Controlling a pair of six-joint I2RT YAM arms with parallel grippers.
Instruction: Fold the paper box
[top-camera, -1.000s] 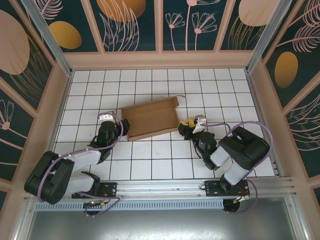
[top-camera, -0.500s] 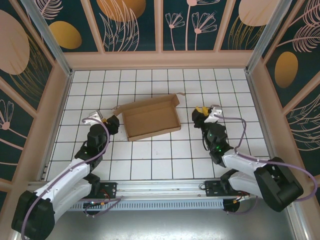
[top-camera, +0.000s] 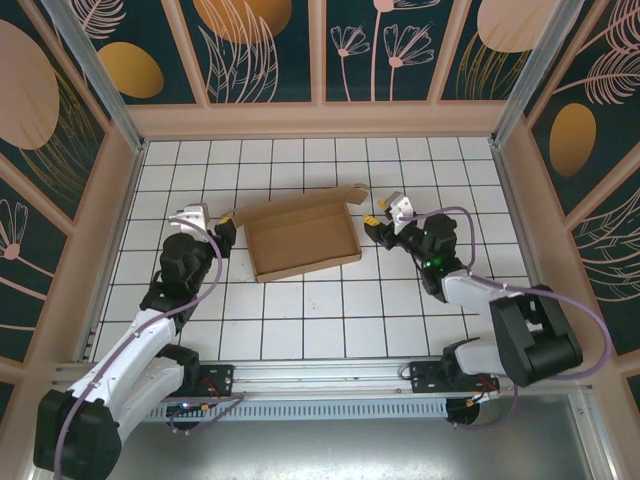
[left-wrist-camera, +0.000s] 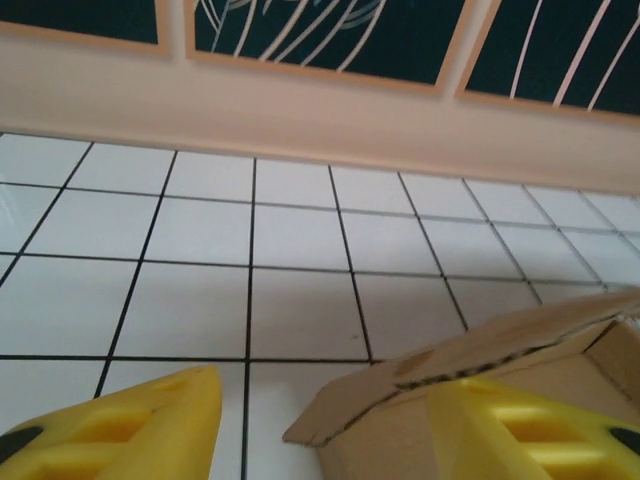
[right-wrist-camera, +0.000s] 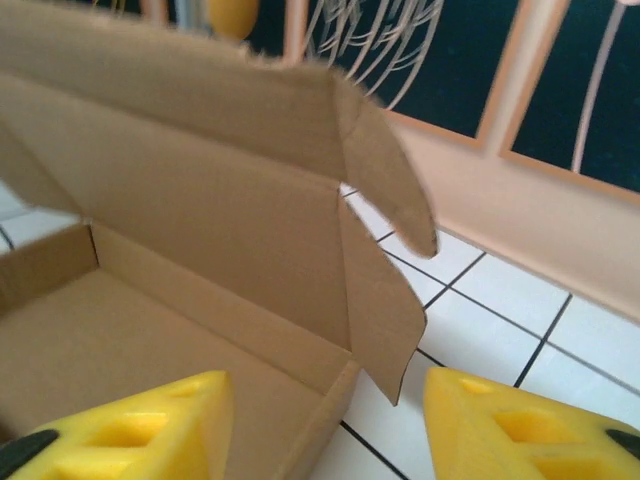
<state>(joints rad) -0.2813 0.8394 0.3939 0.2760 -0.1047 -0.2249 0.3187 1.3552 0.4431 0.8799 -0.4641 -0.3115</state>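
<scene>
While left gripper (top-camera: 222, 232) and right gripper (top-camera: 378, 222) hang open at 9 and 3 o'clock of the paper box (top-camera: 300, 238), you're likely on the end flaps (right-wrist-camera: 385, 190): pinch and fold inward next.

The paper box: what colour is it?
The paper box is plain brown, best in right wrist view.
</scene>
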